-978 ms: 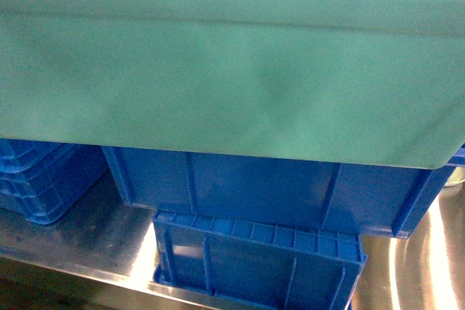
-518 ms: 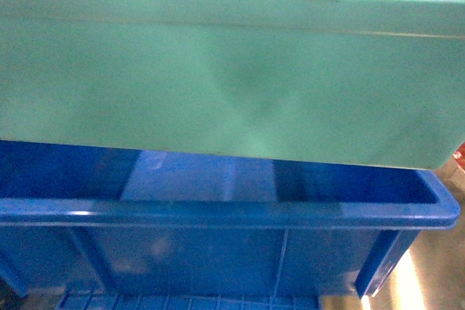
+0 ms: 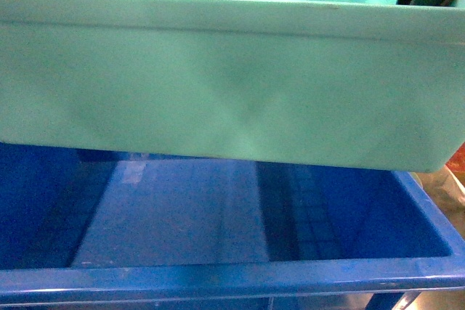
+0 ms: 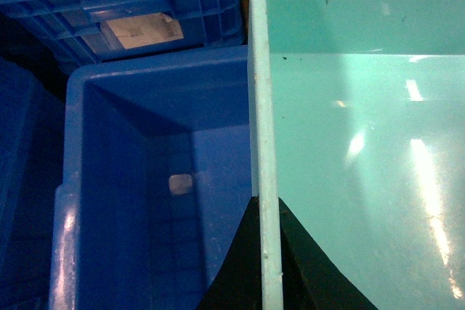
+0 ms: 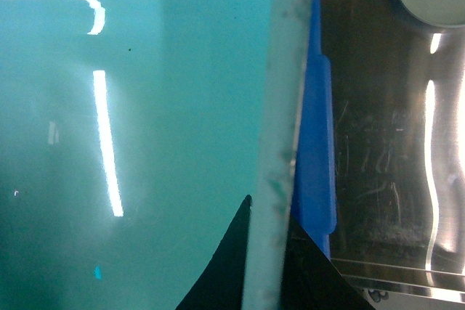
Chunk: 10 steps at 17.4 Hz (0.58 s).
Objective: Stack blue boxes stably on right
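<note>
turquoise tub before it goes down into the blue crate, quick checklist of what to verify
1. Left gripper pinching the turquoise tub rim: ok.
2. Right gripper pinching the opposite rim: ok.
3. Tub above the open dark-blue crate: ok.
4. Crate interior free of obstacles: cannot tell, a small pale patch shows on its floor.
5. Tub level: not ok, its bottom edge slopes in the head view.
6. Right edge clearance over the crate rim: cannot tell.

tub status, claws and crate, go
Left claw and right claw each clamped on a tub rim. Tub held over open crate. Crate looks empty, nothing blocking.
</note>
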Tool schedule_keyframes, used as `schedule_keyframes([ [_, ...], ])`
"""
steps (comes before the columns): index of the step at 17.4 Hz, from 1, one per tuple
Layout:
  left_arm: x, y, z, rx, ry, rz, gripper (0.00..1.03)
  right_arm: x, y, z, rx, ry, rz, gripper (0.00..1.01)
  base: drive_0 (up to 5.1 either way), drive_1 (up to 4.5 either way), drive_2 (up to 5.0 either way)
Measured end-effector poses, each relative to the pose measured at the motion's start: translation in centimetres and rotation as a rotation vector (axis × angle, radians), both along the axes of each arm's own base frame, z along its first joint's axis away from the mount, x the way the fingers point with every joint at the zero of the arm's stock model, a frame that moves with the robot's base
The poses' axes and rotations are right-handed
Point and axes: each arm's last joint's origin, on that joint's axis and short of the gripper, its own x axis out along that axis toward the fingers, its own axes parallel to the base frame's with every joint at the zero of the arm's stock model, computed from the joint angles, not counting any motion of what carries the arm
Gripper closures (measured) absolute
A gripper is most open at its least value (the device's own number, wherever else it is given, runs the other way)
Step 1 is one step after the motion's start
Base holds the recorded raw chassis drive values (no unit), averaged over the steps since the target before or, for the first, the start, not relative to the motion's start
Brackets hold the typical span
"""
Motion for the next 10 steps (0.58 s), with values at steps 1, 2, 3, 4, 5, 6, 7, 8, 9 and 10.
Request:
schedule_keyframes([
  [1,0.02,0.09,-0.01,0.0,0.001,0.003,1.01,-0.04,0.17,0.01,-0.001,-0.001,0.003,0.93,-1.6,-1.59,-1.6],
  [2,0.01,0.09,0.01,0.0,0.0,0.003,1.01,-0.04,0.17,0.0,-0.001,-0.001,0.002,0.93,-1.6,-1.59,-1.6],
  [3,0.01,0.07,0.02,-0.001,-0.001,0.001,1.01,-0.05,0.12,-0.01,-0.001,0.002,0.001,0.93,-1.6,-1.59,-1.6],
  [4,0.01,0.04,0.02,-0.001,-0.002,0.0,1.01,-0.04,0.06,0.0,-0.002,0.002,0.0,0.93,-1.6,-1.59,-1.6],
  [5,-0.01,-0.08,0.03,-0.002,-0.003,-0.004,1.01,0.01,-0.13,-0.01,-0.002,0.002,-0.004,0.93,-1.6,-1.59,-1.6],
  [6,-0.01,-0.08,0.03,-0.002,-0.003,-0.004,1.01,0.0,-0.13,-0.02,-0.002,0.003,-0.004,0.93,-1.6,-1.59,-1.6],
  [7,-0.01,-0.08,0.03,-0.002,-0.003,-0.004,1.01,0.01,-0.11,0.0,-0.002,0.002,-0.004,0.93,-1.6,-1.59,-1.6],
  [8,-0.03,-0.06,0.02,-0.001,-0.001,-0.002,1.01,0.02,-0.06,0.0,-0.001,0.0,-0.003,0.93,-1.6,-1.59,-1.6],
  [9,-0.06,0.12,0.11,0.001,-0.003,0.004,1.01,-0.04,0.21,0.0,0.001,-0.001,0.004,0.93,-1.6,-1.59,-1.6],
  [10,-0.06,0.17,0.12,0.001,-0.003,0.006,1.01,-0.05,0.25,-0.01,0.002,0.0,0.003,0.93,-1.6,-1.59,-1.6],
])
